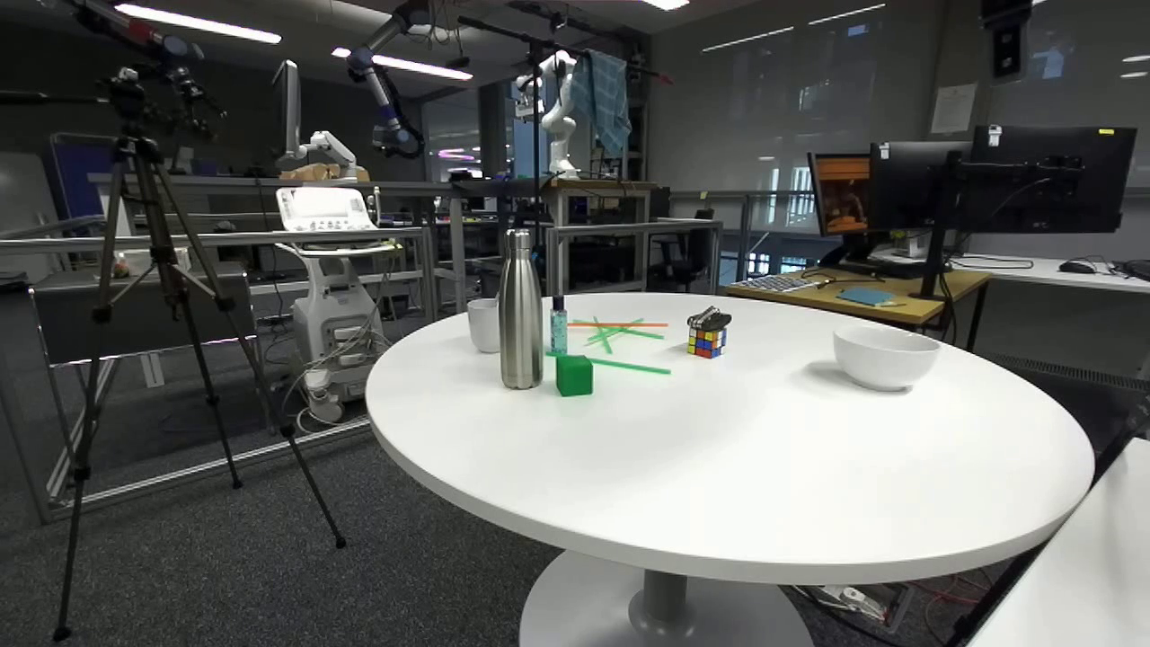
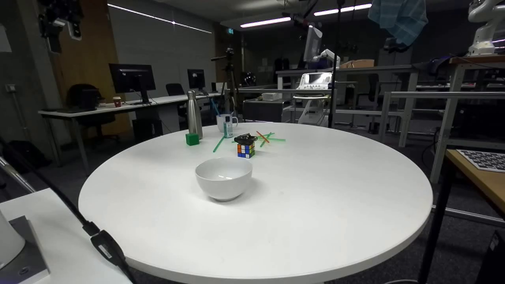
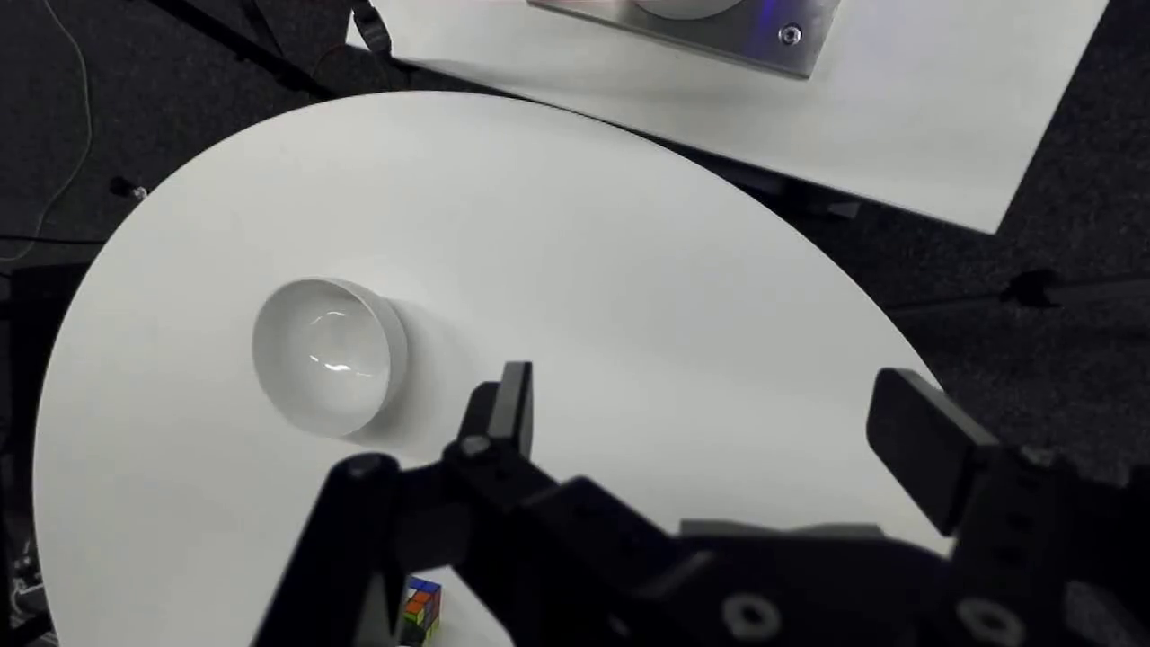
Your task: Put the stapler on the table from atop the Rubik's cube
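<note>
The small black stapler (image 1: 710,320) lies on top of the Rubik's cube (image 1: 706,342). The stapler (image 2: 245,139) and the cube (image 2: 245,150) also show in an exterior view. The cube stands on the round white table (image 1: 764,467). In the wrist view the cube (image 3: 422,607) peeks out at the bottom edge, partly covered by the gripper's linkage. The stapler is not clearly visible there. My gripper (image 3: 701,386) is open and empty, with its fingers wide apart over the table (image 3: 584,252). The gripper (image 2: 65,37) hangs high above the table, well away from the stapler.
A white bowl (image 2: 223,179) stands near the cube. A steel bottle (image 1: 520,310), a green cube (image 1: 574,375), a small clear bottle (image 1: 559,328), a white mug (image 1: 484,325) and several green sticks (image 1: 629,365) with an orange stick (image 1: 620,324) are on the table.
</note>
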